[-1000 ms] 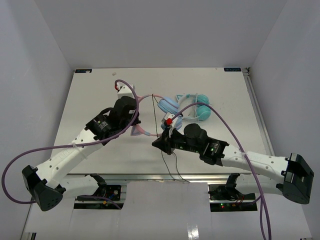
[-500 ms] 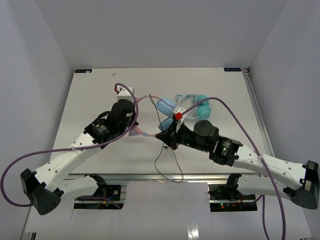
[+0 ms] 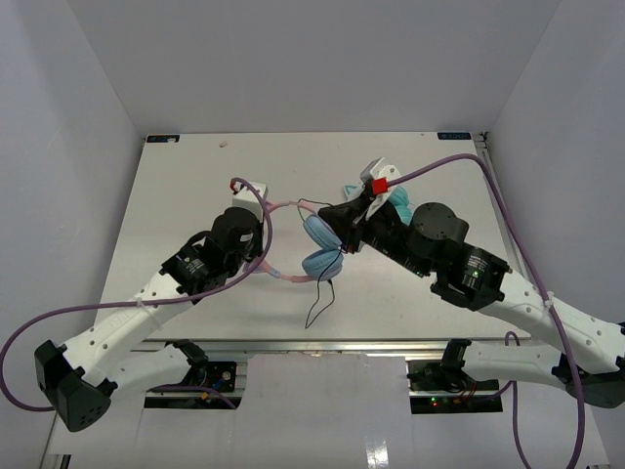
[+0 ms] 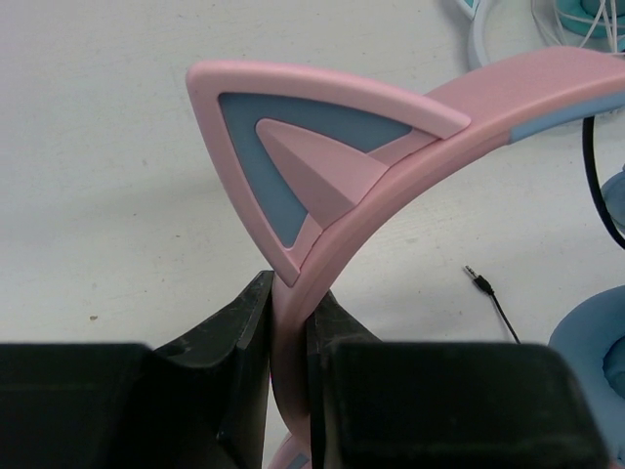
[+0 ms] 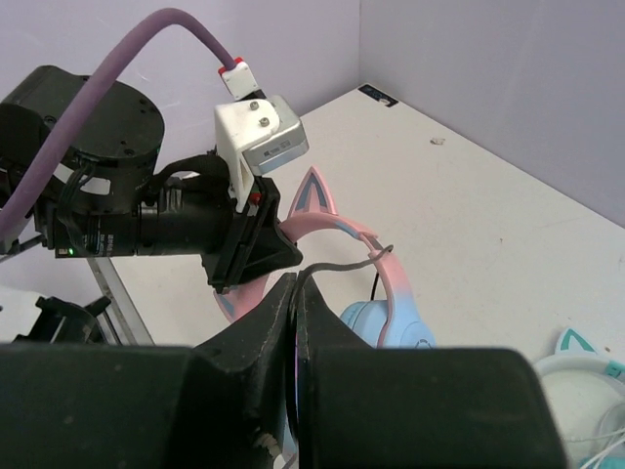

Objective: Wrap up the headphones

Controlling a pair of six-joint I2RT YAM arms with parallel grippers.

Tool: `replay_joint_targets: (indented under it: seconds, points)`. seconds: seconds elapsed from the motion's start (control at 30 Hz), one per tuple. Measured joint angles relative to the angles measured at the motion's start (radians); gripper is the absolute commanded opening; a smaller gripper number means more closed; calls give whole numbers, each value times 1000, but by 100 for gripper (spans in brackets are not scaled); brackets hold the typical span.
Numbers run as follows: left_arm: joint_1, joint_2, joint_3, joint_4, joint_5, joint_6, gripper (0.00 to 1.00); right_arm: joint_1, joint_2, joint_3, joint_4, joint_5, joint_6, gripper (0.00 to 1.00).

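From above, the left gripper (image 3: 264, 239) is clamped on the pink plastic headband (image 3: 283, 277) of the headphones (image 3: 322, 246), which are held above the matte white table (image 3: 176, 195) between the two tools. The two round, padded light-blue ear cups (image 3: 323, 264) sit just beyond its tips. The right gripper (image 3: 339, 215) hangs over the farther cup. The thin black cable (image 3: 314, 308) runs from it past the cups and trails off toward the arm bases. Half a second ago this gripper was at the near side of the headband and the cable's loose end reached past the table edge. Now the tool is farther out and the slack is shorter. A white and teal second pair (image 3: 398, 203) lies partly under the right arm.

In the left wrist view, the black fingers (image 4: 234, 342) press from both sides on the smooth, curved band. Directly ahead of them stands a triangular cat ear (image 4: 293, 147), pink with a blue inset. The metal plug (image 4: 476, 276) lies ahead and to the right.

In the right wrist view, the right fingers are pressed together, nipping the cable at their tips. The left tool and the headband are just ahead.
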Motion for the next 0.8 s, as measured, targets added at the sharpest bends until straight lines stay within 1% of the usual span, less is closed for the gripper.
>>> replay_joint_targets:
  seconds: [0.23,0.37,0.5,0.6,0.8]
  points:
    - [0,0,-7,13,24,27,0,-8,8,2,-43,56,-29,8]
    - [0,-9,-12,25,90,61,0,-72,27,5,-50,84,-59,8]
    - [0,-21,-24,35,146,95,0,-175,51,10,-67,70,-67,8]
    - [0,-22,-28,36,165,114,0,-223,59,10,-71,51,-61,8]
    - [0,-19,-36,43,162,126,0,-247,59,15,-83,-6,-47,8]
